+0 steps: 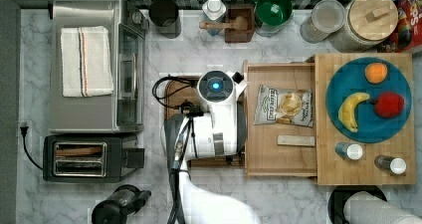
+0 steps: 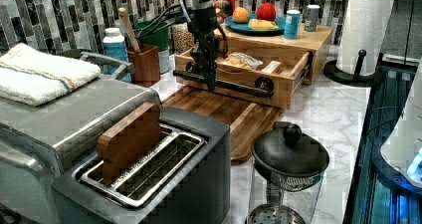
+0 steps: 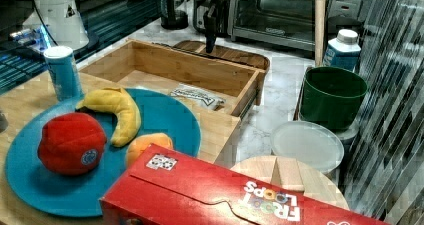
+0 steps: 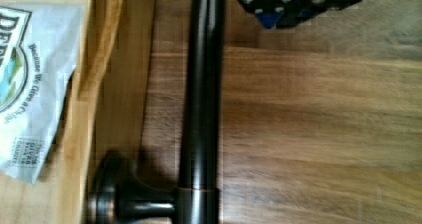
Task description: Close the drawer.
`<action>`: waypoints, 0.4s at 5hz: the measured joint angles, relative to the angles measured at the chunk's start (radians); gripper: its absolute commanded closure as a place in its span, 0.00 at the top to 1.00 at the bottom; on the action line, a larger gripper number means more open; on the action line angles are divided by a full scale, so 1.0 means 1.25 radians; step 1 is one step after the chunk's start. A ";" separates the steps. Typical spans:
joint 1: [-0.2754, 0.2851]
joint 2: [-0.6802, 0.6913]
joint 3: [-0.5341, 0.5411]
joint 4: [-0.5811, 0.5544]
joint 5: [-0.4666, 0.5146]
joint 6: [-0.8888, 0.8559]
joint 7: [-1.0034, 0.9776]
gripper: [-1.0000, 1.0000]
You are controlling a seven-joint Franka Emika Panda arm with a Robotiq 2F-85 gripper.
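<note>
A blue plate (image 1: 369,100) holds a banana (image 1: 349,111), beside two shakers (image 1: 349,151); a toaster (image 1: 87,159) fronts the oven (image 1: 94,64).

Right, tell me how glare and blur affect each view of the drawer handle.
Wrist view: the handle bar fills the frame close up, soft, with a pale sheen along it. Left view: blocky, the end effector dark against the drawer. Top view: evenly lit.

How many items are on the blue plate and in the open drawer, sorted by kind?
Fruit on the plate: 3 (orange, banana, red apple)
Chip bags in the drawer: 1 (bag)
Wooden blocks in the drawer: 1 (block)
Total: 5
</note>
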 measured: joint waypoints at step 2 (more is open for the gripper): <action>-0.020 -0.001 -0.016 -0.002 -0.012 -0.020 -0.048 0.00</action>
